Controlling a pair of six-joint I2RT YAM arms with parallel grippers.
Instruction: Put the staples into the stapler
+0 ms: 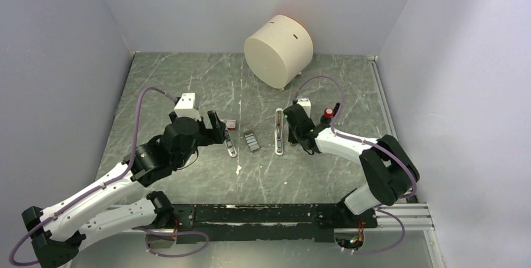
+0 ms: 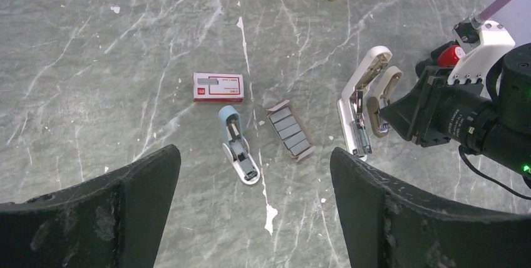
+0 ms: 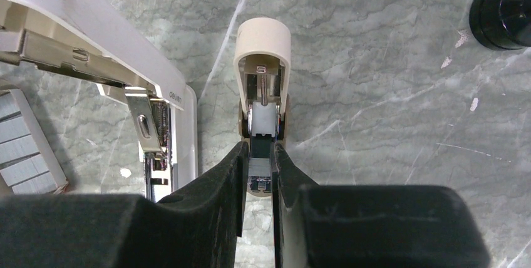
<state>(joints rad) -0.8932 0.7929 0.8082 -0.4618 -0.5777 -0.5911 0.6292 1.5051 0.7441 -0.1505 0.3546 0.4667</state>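
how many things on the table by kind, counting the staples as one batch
staplers: 3 (blue stapler, white stapler, beige stapler)
staples batch: 1
staple box: 1
drum: 1
red-topped black object: 1
total: 7

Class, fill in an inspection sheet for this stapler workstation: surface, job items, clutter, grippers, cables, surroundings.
Surface: grey marble-look table, with white flecks.
Job's things: staples lying in a row, not loaded; white stapler, beige stapler and blue stapler all hinged open.
Clutter: red-and-white box; red-topped black object; white cylinder at the back.
Grippers: left gripper open, holding nothing; right gripper part open at beige stapler.
Cables: purple cables loop off both arms.
Surroundings: plain pale walls.
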